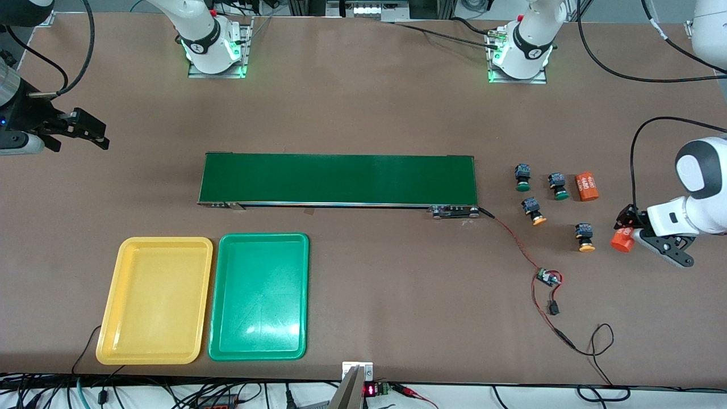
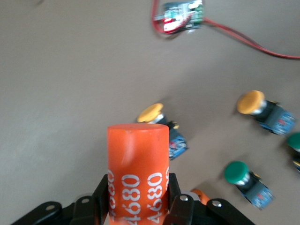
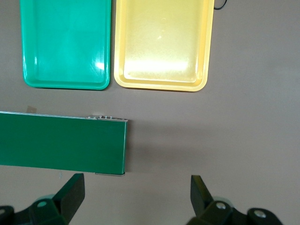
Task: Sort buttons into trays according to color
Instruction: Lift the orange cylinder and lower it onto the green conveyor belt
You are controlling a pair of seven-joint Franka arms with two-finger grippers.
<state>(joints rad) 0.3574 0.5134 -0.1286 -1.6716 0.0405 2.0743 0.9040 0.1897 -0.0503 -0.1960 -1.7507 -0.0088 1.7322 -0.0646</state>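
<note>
Trays, nearest the camera: I count two, the yellow tray point(image 1: 154, 300) and the green tray point(image 1: 260, 296), side by side at the right arm's end of the surface point(image 1: 363, 113), with nothing in either.

Conveyor belt point(image 1: 339, 179): long, dark green, farther from the camera than the trays, bare.

Buttons: all four lie on the surface at the left arm's end, near the belt's end. Green-capped: one point(image 1: 522, 177) and another point(image 1: 558, 187). Yellow-capped: one point(image 1: 534, 211) and another point(image 1: 585, 237), nearer the camera than the green pair. None sorted; by my reckoning the whole task is left.

Orange cylinders with white numerals: one point(image 1: 586, 186) lies beside the green-capped pair; the other point(image 1: 623, 238) I hold in the left hand point(image 2: 140, 206), clenched on it, over the surface beside the yellow-capped buttons. It is no button.

Right hand point(image 1: 85, 132): released, jaws wide, over bare surface off the belt's end, waiting.

Small circuit board point(image 1: 548, 278) with red wire: nearer the camera than the buttons.
</note>
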